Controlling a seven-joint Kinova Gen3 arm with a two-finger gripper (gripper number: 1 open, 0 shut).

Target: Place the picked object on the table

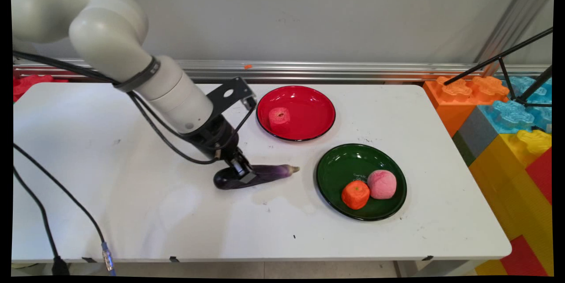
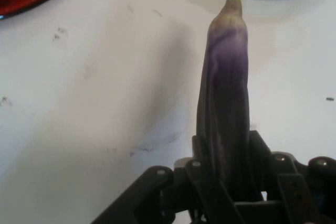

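Purple eggplant lies on white table, one only, pinched between fingers of gripper; its middle hidden behind them. Two plates: red plate with one pink cube, green plate holding orange fruit and pink ball.

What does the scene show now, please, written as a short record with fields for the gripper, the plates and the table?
gripper: black two-finger gripper, down at the table, fingers closed on either side of the eggplant
held thing: long dark purple eggplant, lying on the white table, pale tip toward the green plate
red plate: round glossy red plate, holds one pink cube-like piece
green plate: round dark green plate, holds an orange lump touching a pink ball
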